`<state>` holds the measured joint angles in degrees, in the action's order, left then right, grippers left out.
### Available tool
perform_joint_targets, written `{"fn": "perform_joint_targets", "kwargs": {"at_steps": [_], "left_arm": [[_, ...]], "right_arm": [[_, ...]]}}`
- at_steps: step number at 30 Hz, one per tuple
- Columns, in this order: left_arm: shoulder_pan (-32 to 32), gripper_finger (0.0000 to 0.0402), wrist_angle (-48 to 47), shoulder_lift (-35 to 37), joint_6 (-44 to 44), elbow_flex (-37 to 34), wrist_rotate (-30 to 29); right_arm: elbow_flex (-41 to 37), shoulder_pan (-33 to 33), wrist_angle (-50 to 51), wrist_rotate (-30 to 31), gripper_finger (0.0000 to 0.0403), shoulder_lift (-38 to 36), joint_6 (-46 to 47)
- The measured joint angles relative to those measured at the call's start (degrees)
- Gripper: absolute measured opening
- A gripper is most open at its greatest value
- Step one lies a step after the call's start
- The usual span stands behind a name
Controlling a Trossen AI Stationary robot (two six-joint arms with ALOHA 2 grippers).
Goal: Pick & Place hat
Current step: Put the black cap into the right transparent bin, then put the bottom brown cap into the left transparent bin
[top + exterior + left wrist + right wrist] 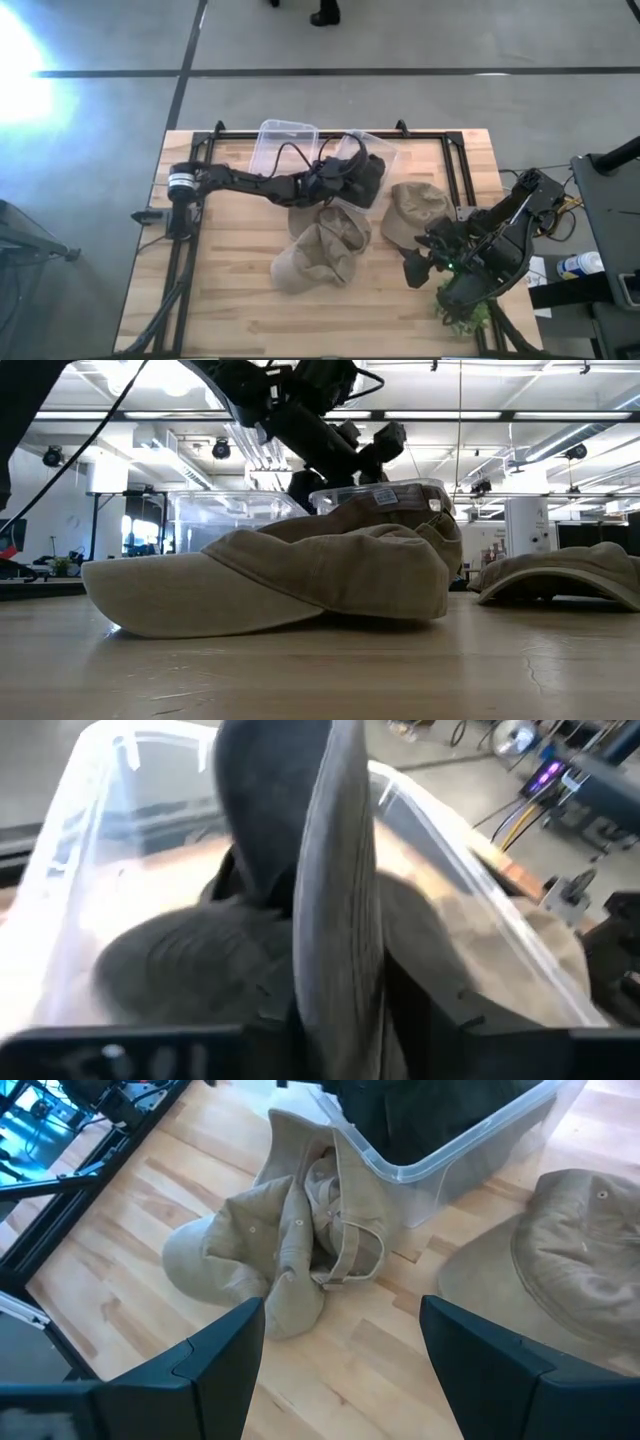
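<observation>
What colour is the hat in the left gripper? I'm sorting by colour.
Dark grey, nearly black hat; the left wrist view shows it best.

The left gripper (345, 172) is buried against a dark fabric hat (330, 910), so its finger position cannot be read. That hat hides most of the clear plastic bin's (385, 152) floor. In the right wrist view, frame edges crop the bin and the right-hand tan cap (570, 1270).
</observation>
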<state>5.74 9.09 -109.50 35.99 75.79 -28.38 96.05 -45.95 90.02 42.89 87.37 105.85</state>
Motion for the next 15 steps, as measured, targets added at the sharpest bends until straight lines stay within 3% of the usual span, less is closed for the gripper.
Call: {"fn": "perform_joint_targets", "kwargs": {"at_steps": [6, 11, 15], "left_arm": [[-0.9, 0.0192, -12.2, 6.5, 0.1, -0.1, 0.5], [-2.3, 0.0208, -17.7, 14.3, -0.1, -0.1, 1.3], [-4.4, 0.0209, -17.1, 22.0, -5.8, -0.1, 8.7]], "right_arm": [[0.0, 0.1, 0.0, -2.5, 0.0263, 0.0, -1.2], [0.0, 0.1, 0.0, -3.1, 0.0263, 0.0, -2.3], [-0.4, 0.6, -0.4, -5.3, 0.0263, 0.0, -3.8]]}}
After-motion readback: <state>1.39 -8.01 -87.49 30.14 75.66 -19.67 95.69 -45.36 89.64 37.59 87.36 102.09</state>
